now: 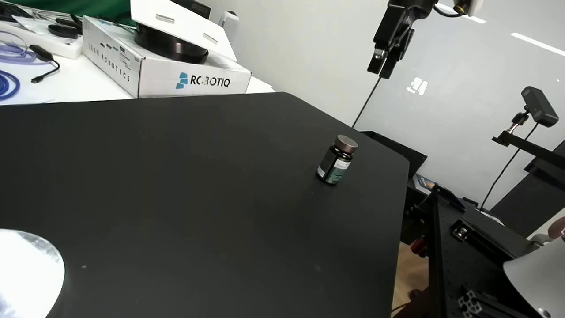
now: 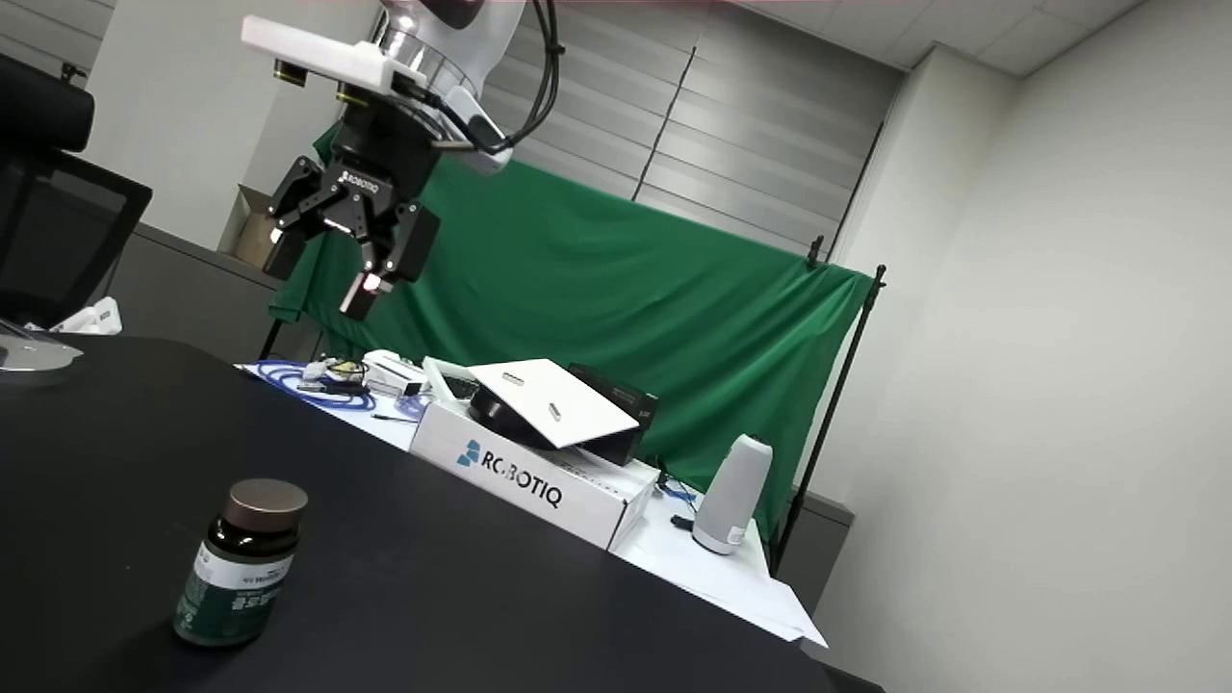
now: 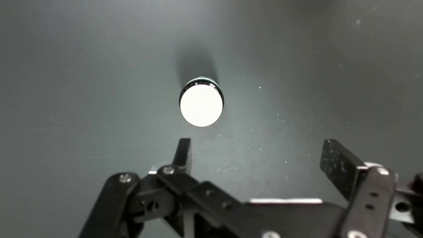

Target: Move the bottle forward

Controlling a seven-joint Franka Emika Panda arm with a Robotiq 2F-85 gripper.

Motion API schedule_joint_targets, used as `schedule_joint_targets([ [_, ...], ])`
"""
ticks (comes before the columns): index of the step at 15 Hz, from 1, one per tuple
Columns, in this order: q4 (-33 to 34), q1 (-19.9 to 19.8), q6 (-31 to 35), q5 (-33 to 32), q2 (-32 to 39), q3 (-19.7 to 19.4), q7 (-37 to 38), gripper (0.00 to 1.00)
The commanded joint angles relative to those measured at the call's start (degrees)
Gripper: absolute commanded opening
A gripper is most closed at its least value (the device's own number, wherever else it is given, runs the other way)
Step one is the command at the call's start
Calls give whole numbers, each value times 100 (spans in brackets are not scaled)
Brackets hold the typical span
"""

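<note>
Gripper (image 3: 257,155): fingers (image 3: 182,153) spread wide, nothing between them. In both exterior views it hangs well above the table (image 1: 198,190).

Bottle (image 1: 336,160): upright on the table, well below the gripper, not touched. Your wrist view looks down on its glaring cap (image 3: 201,105), which shows ahead of the fingertips and roughly in line with the picture-left finger, not midway between the pair.

Step, as I read it: approach, before any grasp. Next you likely need to shift across and forward until the bottle sits between the fingers, then descend and close on it. The carry or slide comes after. The pictures don't settle which way is forward; I'd guess away from the robot.

In your way: chiefly that offset. Drop without correcting and a finger could clip the cap; so small a bottle may tip easily.

Farther out: a pale round object (image 1: 26,274), cut off by the picture's edge, identity unclear, well apart from the bottle. Beyond the table, a white Robotiq box (image 1: 194,83) on a white side table (image 1: 84,86), bearing a black round piece (image 1: 172,46) and a tilted white panel (image 1: 190,27). Green cloth (image 2: 577,260) hangs behind. You shouldn't meet these on the descent.
</note>
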Motion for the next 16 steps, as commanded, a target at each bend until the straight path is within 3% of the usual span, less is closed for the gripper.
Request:
schedule_joint_targets([
  [1,9,33,109,17,92,-42,51,100],
  [9,-242,-41,1305,-182,786,-88,409,100],
  [16,-249,-37,1261,9,1367,-157,154,100],
])
